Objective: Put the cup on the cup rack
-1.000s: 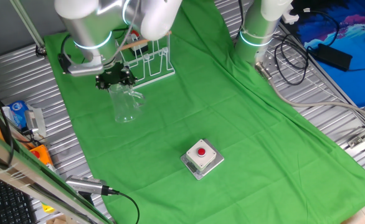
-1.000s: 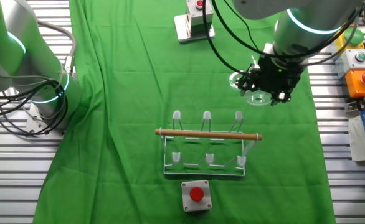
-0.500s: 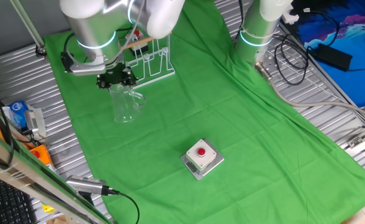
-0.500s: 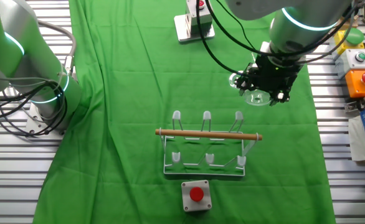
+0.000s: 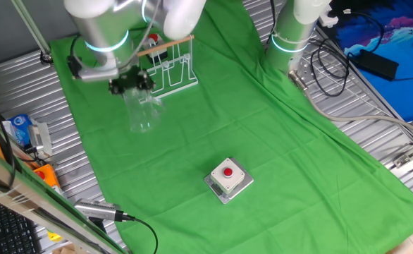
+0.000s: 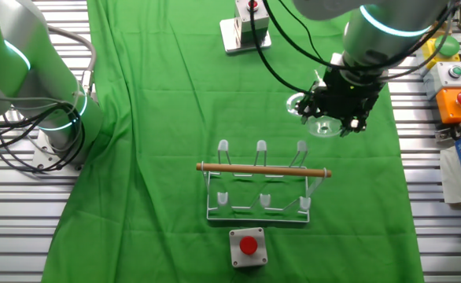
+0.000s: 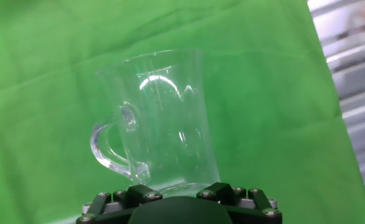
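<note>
step: carry to rack | gripper (image 5: 130,84) holding the base of the cup (image 5: 142,113), held over green cloth (image 5: 263,141) beside the cup rack (image 6: 260,187) | next: likely invert the cup over a loop

The work surface was a table (image 5: 23,63) of ribbed aluminium profiles, its slats exposed along the edges. A green cloth (image 5: 263,141) covered the central area and showed shallow folds. A grey box with a red button (image 5: 228,179) rested on the cloth near the front; a second one (image 6: 247,246) lay beside the opposite edge. At the far right, black cables (image 5: 337,53) ran across the slats toward a blue patterned sheet (image 5: 397,42). A blue-and-white packet (image 5: 23,130) lay at the left margin. Illumination was even, without hard shadows.
</note>
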Robot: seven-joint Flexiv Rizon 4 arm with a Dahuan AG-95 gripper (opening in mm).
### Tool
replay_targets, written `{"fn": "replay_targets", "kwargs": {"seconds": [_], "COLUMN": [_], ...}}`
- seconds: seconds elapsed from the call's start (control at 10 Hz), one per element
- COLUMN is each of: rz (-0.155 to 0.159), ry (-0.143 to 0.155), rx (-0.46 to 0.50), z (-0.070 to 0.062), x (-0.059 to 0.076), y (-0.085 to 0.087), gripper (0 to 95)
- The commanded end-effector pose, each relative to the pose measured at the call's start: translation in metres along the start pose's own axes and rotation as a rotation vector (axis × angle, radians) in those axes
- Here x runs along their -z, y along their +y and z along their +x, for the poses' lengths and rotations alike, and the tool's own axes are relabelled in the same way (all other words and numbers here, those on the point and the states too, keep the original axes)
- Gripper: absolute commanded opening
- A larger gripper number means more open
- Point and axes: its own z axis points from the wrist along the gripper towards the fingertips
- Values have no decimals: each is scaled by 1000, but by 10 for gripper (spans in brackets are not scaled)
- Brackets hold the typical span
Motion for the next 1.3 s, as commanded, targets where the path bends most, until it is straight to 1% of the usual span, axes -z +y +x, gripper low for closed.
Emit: {"fn": "replay_targets", "kwargs": {"seconds": [0.1,0.2,0.3,0.4,0.5,0.6,0.7,1.0,1.3], "rz": [5,0,-3,-3,-3,-1,1,4,18], "ry": [21,35,45,60,72,74,77,73,61], "rx": [-20,-26,-26,-24,-24,-21,-14,-2,-39], "z": [32,47,56,63,69,73,75,75,75], "x": [33,53,67,77,83,85,85,84,83], "y": [0,2,3,6,8,11,12,13,13], "gripper": [0,0,0,0,0,0,0,0,0]}}
